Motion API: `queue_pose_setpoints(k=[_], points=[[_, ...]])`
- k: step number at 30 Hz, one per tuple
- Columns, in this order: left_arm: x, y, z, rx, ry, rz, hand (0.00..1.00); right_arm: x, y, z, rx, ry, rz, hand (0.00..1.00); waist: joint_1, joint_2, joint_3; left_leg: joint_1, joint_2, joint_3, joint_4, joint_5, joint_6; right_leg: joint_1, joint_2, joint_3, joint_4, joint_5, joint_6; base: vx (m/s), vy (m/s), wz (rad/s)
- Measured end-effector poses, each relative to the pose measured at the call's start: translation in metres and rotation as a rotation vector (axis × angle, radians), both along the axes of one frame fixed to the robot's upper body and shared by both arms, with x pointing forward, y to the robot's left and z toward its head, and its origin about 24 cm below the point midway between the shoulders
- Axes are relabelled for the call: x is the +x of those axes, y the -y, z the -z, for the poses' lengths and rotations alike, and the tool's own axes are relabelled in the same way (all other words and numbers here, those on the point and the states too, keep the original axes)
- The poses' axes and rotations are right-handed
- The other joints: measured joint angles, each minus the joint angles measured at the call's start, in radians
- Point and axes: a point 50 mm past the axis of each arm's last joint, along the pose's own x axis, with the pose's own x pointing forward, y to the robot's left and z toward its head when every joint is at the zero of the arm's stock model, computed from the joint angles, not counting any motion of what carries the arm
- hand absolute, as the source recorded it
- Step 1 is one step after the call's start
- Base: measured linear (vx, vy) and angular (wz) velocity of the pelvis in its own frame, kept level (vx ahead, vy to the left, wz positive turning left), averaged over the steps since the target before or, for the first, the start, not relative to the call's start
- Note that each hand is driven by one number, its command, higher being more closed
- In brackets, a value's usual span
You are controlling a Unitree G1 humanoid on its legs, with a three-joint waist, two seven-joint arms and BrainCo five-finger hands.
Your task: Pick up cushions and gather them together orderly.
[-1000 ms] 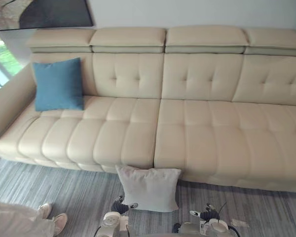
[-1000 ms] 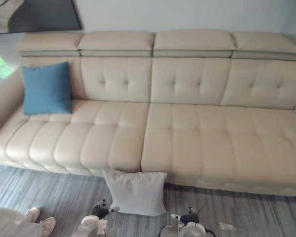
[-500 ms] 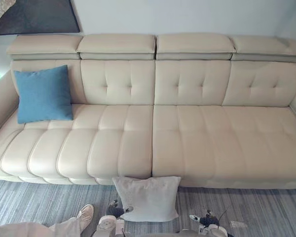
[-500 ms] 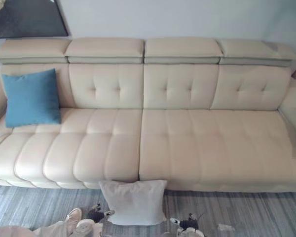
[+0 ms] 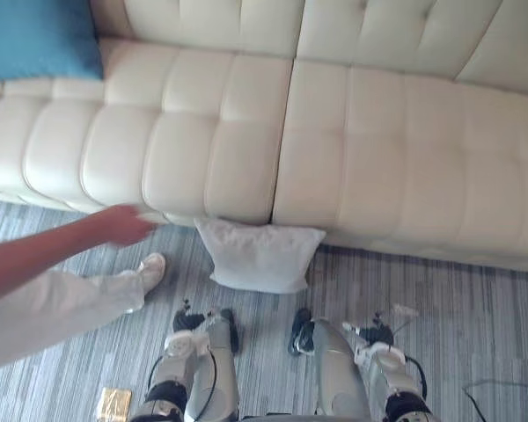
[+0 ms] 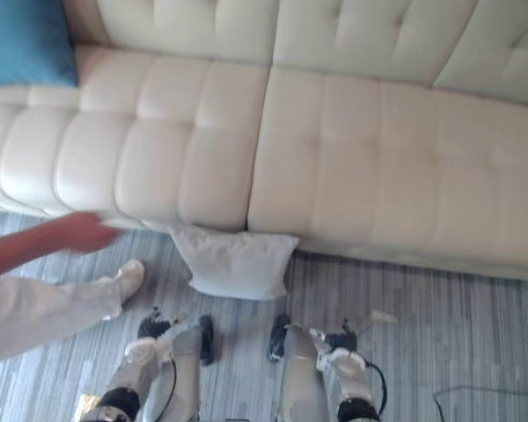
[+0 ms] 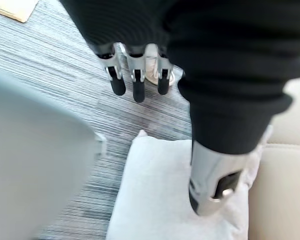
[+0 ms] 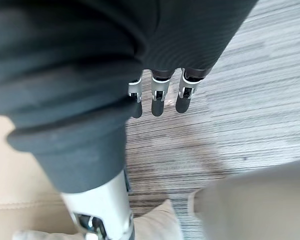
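The white cushion (image 5: 260,255) leans on the floor (image 5: 475,325) against the sofa (image 5: 378,149) front, centre; the blue cushion (image 5: 40,40) sits at 11 o'clock. Left hand (image 7: 138,90) and right hand (image 8: 159,102) hang empty at 6 o'clock, fingers straight and slightly apart, probably readying a two-sided lift.

Grey striped carpet floor (image 5: 475,334): white cushion (image 5: 260,257) lies on it, touching the cream sofa (image 5: 378,149) front. A person's shoe (image 5: 152,268) stands just left of it. A small flat tan item (image 5: 114,403), possibly card, lies nearer. Blue cushion (image 5: 40,40) sits on the sofa's left end.
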Motion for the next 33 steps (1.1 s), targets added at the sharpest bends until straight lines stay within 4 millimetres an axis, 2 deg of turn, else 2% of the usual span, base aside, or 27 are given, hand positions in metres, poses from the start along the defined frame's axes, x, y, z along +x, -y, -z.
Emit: queue_pose_setpoints(k=[1, 5, 8, 10, 13, 16, 21, 25, 29, 33], points=[[0.016, 0.002, -0.014, -0.011, 0.062, -0.006, 0.00, 0.016, -0.003, -0.012, -0.003, 0.046, 0.005, 0.00, -0.001, 0.000, 0.014, -0.051, -0.001, -0.005, 0.008, 0.010, -0.002, -0.050, -0.005, -0.002, 0.012, 0.009, -0.011, -0.04, -0.025, 0.09], [0.052, 0.010, -0.051, -0.017, 0.199, 0.003, 0.00, 0.053, -0.012, -0.049, -0.005, 0.183, -0.004, 0.00, -0.004, 0.004, 0.063, -0.165, -0.001, -0.031, 0.039, 0.025, -0.008, -0.150, -0.012, -0.019, 0.040, 0.016, -0.022, -0.01, -0.014, 0.14], [0.076, 0.017, -0.083, -0.031, 0.307, 0.016, 0.00, 0.086, -0.022, -0.090, -0.005, 0.318, -0.012, 0.00, -0.009, 0.004, 0.088, -0.275, 0.000, -0.041, 0.066, 0.028, -0.009, -0.254, -0.014, -0.022, 0.060, 0.021, -0.029, 0.02, 0.001, 0.05], [0.093, 0.023, -0.110, -0.036, 0.388, 0.019, 0.00, 0.108, -0.031, -0.123, 0.002, 0.416, -0.024, 0.00, -0.010, 0.004, 0.130, -0.315, -0.001, -0.043, 0.073, 0.030, -0.008, -0.293, -0.014, -0.022, 0.065, 0.022, -0.030, 0.02, 0.001, 0.02], [0.105, 0.029, -0.132, -0.044, 0.458, 0.031, 0.00, 0.124, -0.041, -0.154, 0.003, 0.501, -0.040, 0.00, -0.010, 0.006, 0.133, -0.372, -0.001, -0.045, 0.079, 0.034, -0.007, -0.347, -0.014, -0.023, 0.068, 0.027, -0.034, 0.04, -0.005, 0.03], [0.108, 0.028, -0.142, -0.042, 0.494, -0.006, 0.00, 0.130, -0.047, -0.169, -0.012, 0.545, -0.064, 0.00, -0.010, 0.007, 0.134, -0.381, -0.002, -0.045, 0.076, 0.036, -0.006, -0.354, -0.016, -0.024, 0.064, 0.027, -0.035, 0.04, -0.010, 0.03], [0.109, 0.020, -0.146, -0.015, 0.503, -0.023, 0.00, 0.131, -0.044, -0.174, -0.039, 0.556, -0.071, 0.00, 0.002, 0.008, 0.134, -0.376, -0.014, -0.045, 0.043, 0.060, -0.004, -0.350, -0.021, -0.025, 0.044, 0.037, -0.037, 0.01, -0.015, 0.08], [0.104, 0.021, -0.135, -0.010, 0.466, -0.015, 0.00, 0.127, -0.043, -0.163, -0.059, 0.527, -0.086, 0.00, 0.003, 0.009, 0.131, -0.315, -0.018, -0.042, 0.011, 0.073, 0.000, -0.289, -0.021, -0.027, 0.012, 0.058, -0.036, -0.01, -0.001, 0.00], [0.095, 0.031, -0.117, 0.007, 0.414, 0.038, 0.00, 0.115, -0.038, -0.138, -0.069, 0.459, -0.080, 0.00, 0.003, 0.009, 0.124, -0.228, -0.026, -0.036, -0.036, 0.091, 0.002, -0.207, -0.019, -0.026, -0.029, 0.072, -0.029, -0.06, -0.016, 0.00], [0.074, 0.050, -0.078, -0.026, 0.294, 0.092, 0.00, 0.084, -0.034, -0.089, -0.046, 0.318, -0.064, 0.00, 0.000, 0.013, 0.063, -0.135, -0.030, -0.029, -0.074, 0.097, 0.002, -0.121, -0.018, -0.023, -0.059, 0.079, -0.027, -0.07, -0.031, -0.04]])
